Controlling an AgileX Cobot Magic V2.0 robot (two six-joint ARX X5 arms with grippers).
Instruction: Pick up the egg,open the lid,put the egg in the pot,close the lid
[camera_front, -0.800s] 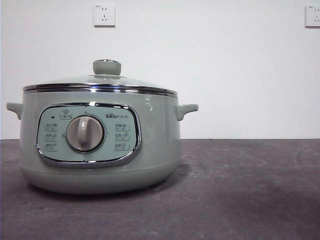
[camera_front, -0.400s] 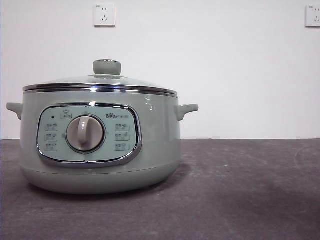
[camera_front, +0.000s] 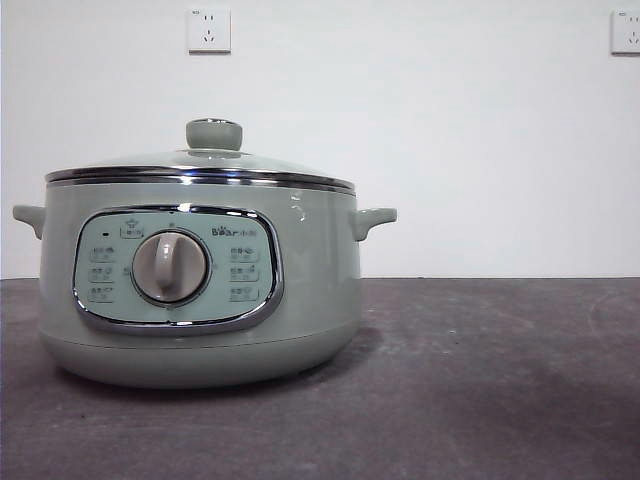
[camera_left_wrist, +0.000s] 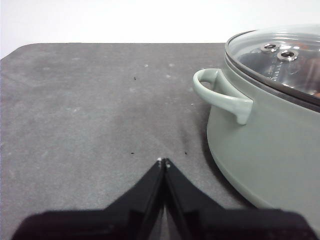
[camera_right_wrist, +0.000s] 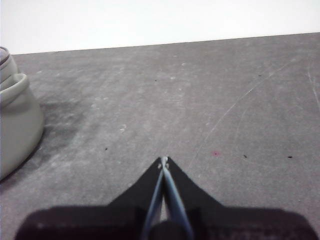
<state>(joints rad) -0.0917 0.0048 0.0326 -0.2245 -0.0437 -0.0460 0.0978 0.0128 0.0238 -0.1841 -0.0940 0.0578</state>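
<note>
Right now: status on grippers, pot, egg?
Left gripper shut, empty, beside the pot. Right gripper shut, empty, over bare table. Lid on the pot. Egg not in view.

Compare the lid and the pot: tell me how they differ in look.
The lid is a shallow clear glass dome; the pot is a deep, opaque sage-green body. The lid carries one round knob on top; the pot has small side handles and a front panel with a grey dial. Both share sage-green parts and chrome trim, and the lid sits closed on the pot.
</note>
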